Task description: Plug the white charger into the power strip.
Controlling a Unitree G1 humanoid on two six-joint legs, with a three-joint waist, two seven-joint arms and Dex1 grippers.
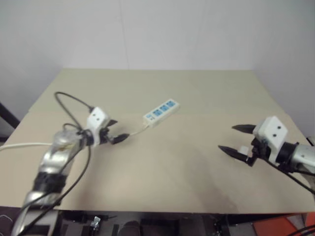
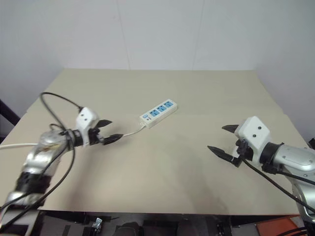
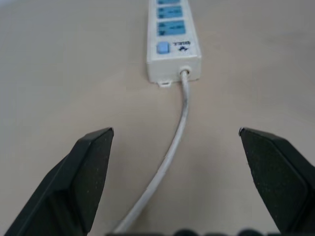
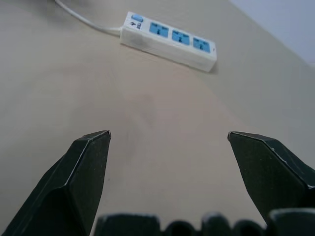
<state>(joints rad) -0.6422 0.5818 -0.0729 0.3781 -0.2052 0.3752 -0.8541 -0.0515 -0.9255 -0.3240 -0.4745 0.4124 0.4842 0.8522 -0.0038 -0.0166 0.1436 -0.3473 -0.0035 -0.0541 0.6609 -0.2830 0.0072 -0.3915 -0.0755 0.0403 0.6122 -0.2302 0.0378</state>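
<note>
The power strip (image 1: 161,112) lies slanted near the middle of the tan table, blue socket faces up, its thin white cord (image 1: 138,131) running toward my left gripper (image 1: 120,130). That gripper hovers open just short of the strip's switch end (image 3: 162,48), the cord passing between its fingers (image 3: 88,172). A small white block, apparently the white charger (image 1: 242,149), rests on the table at the right, partly hidden behind my right gripper (image 1: 226,137). The right gripper is open and empty, pointing left toward the strip (image 4: 170,38), which lies well ahead of it.
The table (image 1: 162,182) ends close in front of me and at a white wall behind. A black cable (image 1: 69,101) loops above my left arm. A white cable (image 1: 19,145) runs off the table's left side. Orange gear (image 1: 275,228) sits below the right corner.
</note>
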